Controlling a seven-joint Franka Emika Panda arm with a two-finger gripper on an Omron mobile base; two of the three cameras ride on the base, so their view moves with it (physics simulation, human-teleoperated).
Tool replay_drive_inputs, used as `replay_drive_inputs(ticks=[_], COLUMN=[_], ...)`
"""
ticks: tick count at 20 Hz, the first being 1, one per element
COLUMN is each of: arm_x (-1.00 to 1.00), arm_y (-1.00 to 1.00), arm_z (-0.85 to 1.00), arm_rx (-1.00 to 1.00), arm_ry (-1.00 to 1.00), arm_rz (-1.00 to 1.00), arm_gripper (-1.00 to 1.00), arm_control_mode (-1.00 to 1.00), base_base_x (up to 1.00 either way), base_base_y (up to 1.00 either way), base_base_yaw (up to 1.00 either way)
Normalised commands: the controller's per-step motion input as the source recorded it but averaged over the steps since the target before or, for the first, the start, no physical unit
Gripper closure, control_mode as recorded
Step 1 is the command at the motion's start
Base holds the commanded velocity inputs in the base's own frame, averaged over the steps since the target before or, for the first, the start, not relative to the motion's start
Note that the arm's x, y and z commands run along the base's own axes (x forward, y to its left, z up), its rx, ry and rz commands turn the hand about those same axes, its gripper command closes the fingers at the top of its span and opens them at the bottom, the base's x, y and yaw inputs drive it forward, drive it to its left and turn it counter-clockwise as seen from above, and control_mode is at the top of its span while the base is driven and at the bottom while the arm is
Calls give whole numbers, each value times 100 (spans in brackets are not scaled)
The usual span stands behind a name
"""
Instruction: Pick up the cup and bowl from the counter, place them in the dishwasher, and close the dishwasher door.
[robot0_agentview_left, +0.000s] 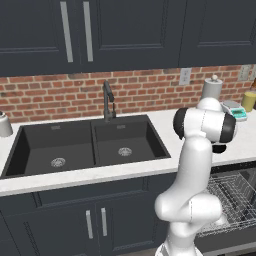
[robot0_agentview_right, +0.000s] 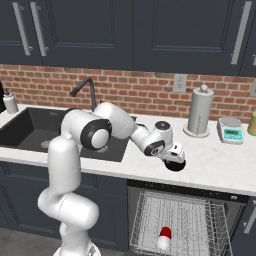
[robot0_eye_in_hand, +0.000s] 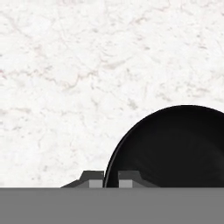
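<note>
The glossy black bowl (robot0_eye_in_hand: 175, 148) sits on the white counter (robot0_agentview_right: 210, 160) just above the dishwasher (robot0_agentview_right: 180, 220). My gripper (robot0_eye_in_hand: 109, 180) points straight down at it, and its two fingertips are shut on the bowl's near rim. From the right base the gripper (robot0_agentview_right: 175, 158) stands on top of the bowl (robot0_agentview_right: 175, 166) near the counter's front edge. The small white cup (robot0_agentview_right: 164, 237) with its red top lies in the pulled-out silver wire rack (robot0_agentview_left: 235, 195). The dishwasher door (robot0_agentview_left: 227, 241) hangs open below the rack.
A paper towel roll (robot0_agentview_right: 200, 112), a small scale (robot0_agentview_right: 231, 131) and a yellow jar (robot0_agentview_right: 253, 122) stand at the back right of the counter. The black double sink (robot0_agentview_left: 85, 142) with its faucet (robot0_agentview_left: 107, 100) lies to the left, and a grey-white canister (robot0_agentview_left: 4, 125) beyond it.
</note>
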Motion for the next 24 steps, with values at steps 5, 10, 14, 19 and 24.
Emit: replay_drive_inputs(ticks=[5,10,14,19,24], arm_x=[-38,-96,-100,-100,-100], arm_y=[-4,-8,0,0,-7], arm_z=[9,24,38,64,87], arm_rx=[0,-1,-9,-20,-17], arm_ry=[-15,-23,-33,-12,0], arm_rz=[0,0,5,11,16], arm_gripper=[100,100,100,100,100], arm_control_mode=[-100,-100,-100,-100,-100], base_base_x=[0,0,0,0,0], base_base_y=[0,0,0,0,0], base_base_yaw=[0,0,0,0,0])
